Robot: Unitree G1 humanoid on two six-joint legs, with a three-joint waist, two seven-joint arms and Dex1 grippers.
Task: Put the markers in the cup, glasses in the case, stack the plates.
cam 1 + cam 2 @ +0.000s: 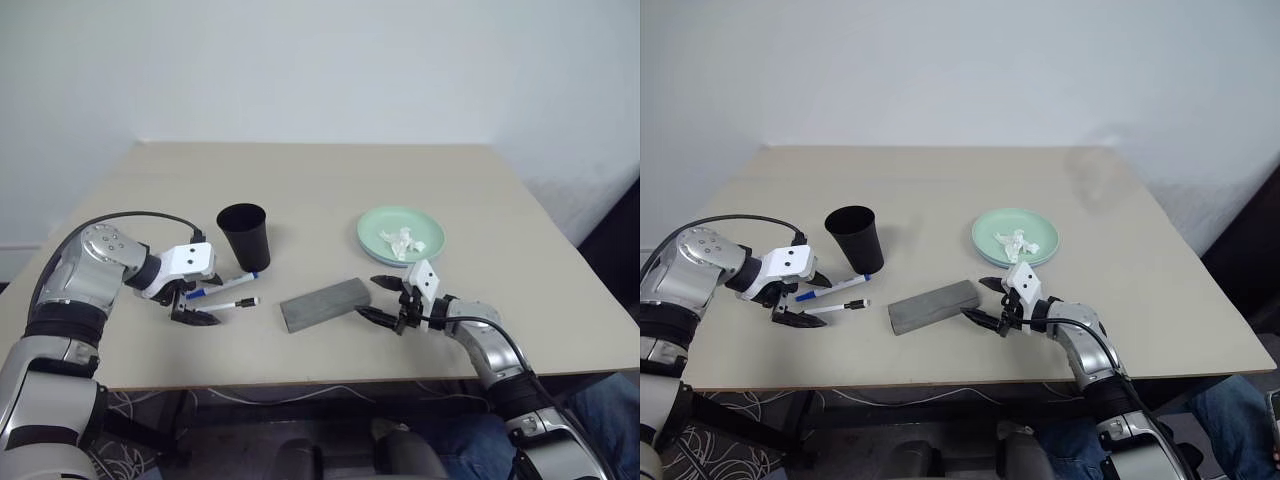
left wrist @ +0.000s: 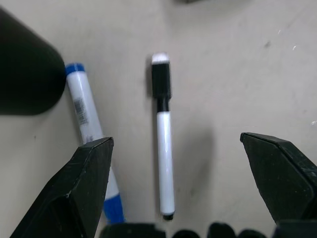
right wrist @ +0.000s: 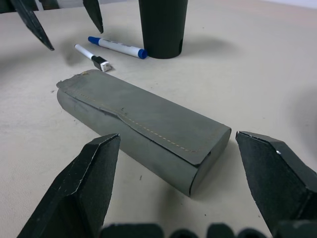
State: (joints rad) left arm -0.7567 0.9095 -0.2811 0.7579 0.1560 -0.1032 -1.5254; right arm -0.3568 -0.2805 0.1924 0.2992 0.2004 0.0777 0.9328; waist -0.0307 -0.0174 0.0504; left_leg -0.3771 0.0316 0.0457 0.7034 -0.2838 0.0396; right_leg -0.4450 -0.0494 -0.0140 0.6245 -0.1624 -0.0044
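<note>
The black cup [image 1: 243,232] stands upright left of centre. Just in front of it two markers lie flat on the table, one with a blue cap [image 1: 225,287] and one with a black cap [image 1: 237,303]. My left gripper [image 1: 195,308] hangs open over them, pointing down. In the left wrist view the black-capped marker [image 2: 163,144] lies between its fingers and the blue-capped one [image 2: 86,124] beside one finger. The grey case [image 1: 322,303] lies closed at the table's middle front. My right gripper [image 1: 372,298] is open at the case's right end, holding nothing. The glasses are out of view.
A mint green plate [image 1: 385,222] sits right of centre with a crumpled white tissue [image 1: 403,243] on it. The table's front edge [image 1: 330,378] runs close behind both grippers. A black cable trails from each wrist.
</note>
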